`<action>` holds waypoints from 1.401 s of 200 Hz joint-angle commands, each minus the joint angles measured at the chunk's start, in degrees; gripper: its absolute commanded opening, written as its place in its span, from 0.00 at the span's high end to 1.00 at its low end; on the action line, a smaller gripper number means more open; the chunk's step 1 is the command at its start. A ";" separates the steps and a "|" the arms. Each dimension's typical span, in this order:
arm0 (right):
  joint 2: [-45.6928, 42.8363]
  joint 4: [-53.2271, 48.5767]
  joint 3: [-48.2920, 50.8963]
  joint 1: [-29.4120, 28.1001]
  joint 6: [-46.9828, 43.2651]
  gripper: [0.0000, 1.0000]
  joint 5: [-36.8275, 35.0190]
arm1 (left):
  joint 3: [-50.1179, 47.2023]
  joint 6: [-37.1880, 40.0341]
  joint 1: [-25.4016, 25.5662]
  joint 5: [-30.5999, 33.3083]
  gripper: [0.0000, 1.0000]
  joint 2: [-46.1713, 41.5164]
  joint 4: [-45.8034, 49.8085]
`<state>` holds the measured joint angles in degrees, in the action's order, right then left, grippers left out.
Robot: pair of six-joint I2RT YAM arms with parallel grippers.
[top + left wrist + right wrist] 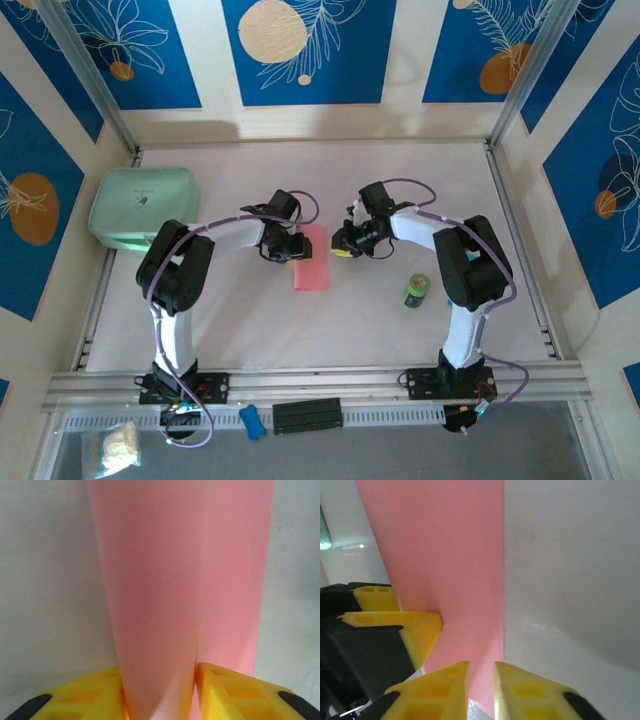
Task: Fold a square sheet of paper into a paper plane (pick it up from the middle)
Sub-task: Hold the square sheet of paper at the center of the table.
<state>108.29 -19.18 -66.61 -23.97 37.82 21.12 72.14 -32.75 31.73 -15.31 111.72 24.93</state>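
Left fingers (100,695) stand part open at pink paper (185,580); right fingers (445,690) narrowly parted, perhaps touching.

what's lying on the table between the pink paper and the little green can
Between the pink paper and the green can the table is bare in the top view; the right gripper reaches over it near the paper.

overhead view downward, both wrist views close on pink paper (311,258)

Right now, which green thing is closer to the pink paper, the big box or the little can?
The little green can, standing right of the pink paper. The mint-green case sits farther off, at the table's far-left corner.
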 commanded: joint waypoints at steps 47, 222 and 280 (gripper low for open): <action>7.21 -2.98 -6.17 -3.51 0.61 0.92 1.20 | 0.55 0.88 -0.35 0.88 0.61 1.73 2.68; 7.77 -4.87 -6.21 -4.42 -1.08 0.90 -2.08 | -6.58 -10.44 1.20 6.43 0.36 -5.44 -3.23; 1.12 -2.24 -5.84 -1.78 0.53 0.83 0.67 | -5.19 -6.97 2.00 7.84 0.44 -1.49 0.33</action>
<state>115.02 -23.09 -73.01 -27.51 36.91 18.94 66.39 -41.89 32.53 -7.22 106.65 23.62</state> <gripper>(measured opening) 0.159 0.564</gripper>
